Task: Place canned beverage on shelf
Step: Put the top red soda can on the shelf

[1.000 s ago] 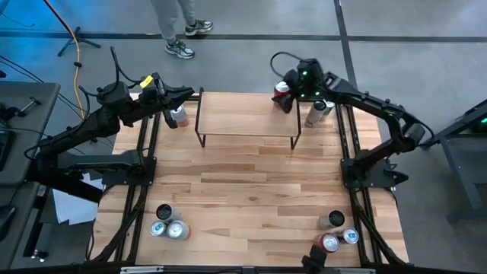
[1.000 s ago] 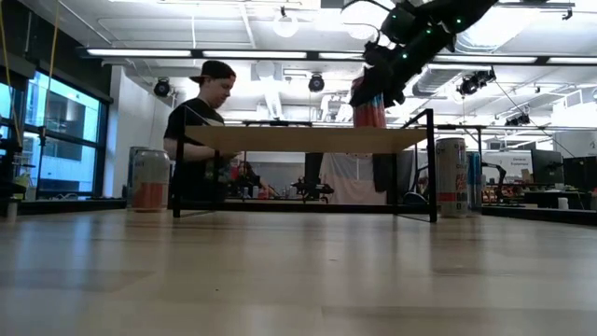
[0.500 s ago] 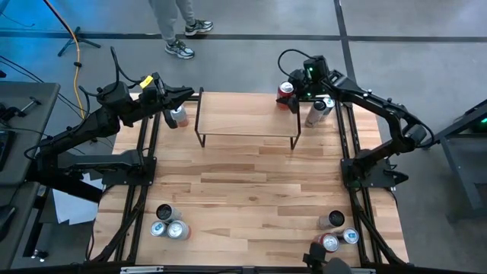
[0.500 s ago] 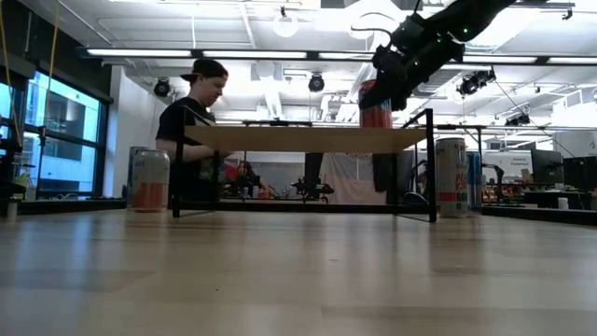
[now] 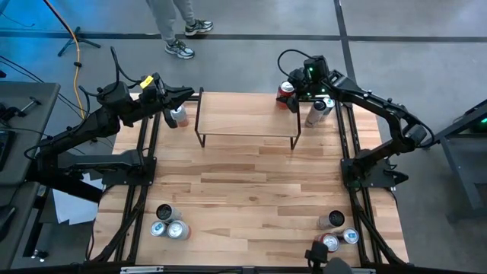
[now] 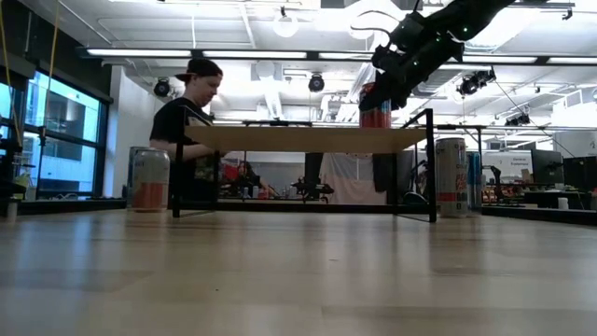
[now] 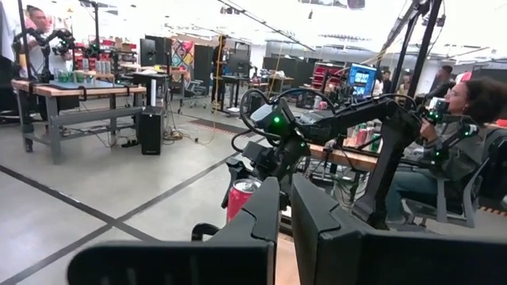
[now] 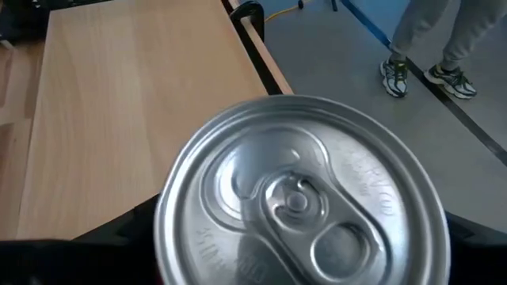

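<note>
— What's that tabletop carrying?

— The shelf stands on it at the far edge, thin black legs, light plank top. One red can sits on the plank's far right corner, with the right tool right at it.

— And on the wood itself?

— A silver can just right of the shelf, a reddish one just left of it. Three cans cluster at the near left corner, three more at the near right.
</note>
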`<state>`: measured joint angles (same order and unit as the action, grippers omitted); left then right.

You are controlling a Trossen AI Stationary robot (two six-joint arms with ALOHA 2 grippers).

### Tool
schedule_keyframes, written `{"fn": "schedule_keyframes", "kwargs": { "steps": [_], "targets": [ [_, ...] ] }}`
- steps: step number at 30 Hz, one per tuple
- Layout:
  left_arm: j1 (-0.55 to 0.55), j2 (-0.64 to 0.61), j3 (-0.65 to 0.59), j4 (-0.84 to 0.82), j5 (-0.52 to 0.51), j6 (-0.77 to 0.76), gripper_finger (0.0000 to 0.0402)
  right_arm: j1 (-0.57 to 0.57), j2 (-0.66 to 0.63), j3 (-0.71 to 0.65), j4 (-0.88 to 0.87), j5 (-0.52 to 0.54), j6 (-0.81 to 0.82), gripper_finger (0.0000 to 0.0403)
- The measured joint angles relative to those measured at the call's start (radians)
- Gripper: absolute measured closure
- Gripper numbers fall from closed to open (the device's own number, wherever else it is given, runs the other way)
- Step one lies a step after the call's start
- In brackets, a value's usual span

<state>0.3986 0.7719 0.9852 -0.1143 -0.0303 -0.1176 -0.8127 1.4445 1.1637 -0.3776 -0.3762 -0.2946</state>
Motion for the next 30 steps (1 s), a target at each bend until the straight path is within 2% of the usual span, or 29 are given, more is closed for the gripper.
{"fn": "schedule_keyframes", "kwargs": {
  "steps": [16, 20, 25, 30],
  "targets": [
    [0.000, 0.000, 0.000, -0.001, 0.000, -0.011, 0.0402, 0.002, 0.000, 0.000, -0.006, 0.022, 0.024, 0.0080],
    [0.000, 0.000, 0.000, -0.002, 0.000, -0.011, 0.0402, 0.002, 0.000, 0.000, -0.006, 0.026, 0.024, 0.0060],
    [0.000, 0.000, 0.000, -0.002, 0.000, -0.011, 0.0402, 0.002, 0.000, 0.000, -0.012, 0.058, 0.029, 0.0010],
    [0.000, 0.000, 0.000, -0.002, 0.000, -0.011, 0.0402, 0.002, 0.000, 0.030, -0.072, 0.055, 0.016, 0.0016]
  ]
}}
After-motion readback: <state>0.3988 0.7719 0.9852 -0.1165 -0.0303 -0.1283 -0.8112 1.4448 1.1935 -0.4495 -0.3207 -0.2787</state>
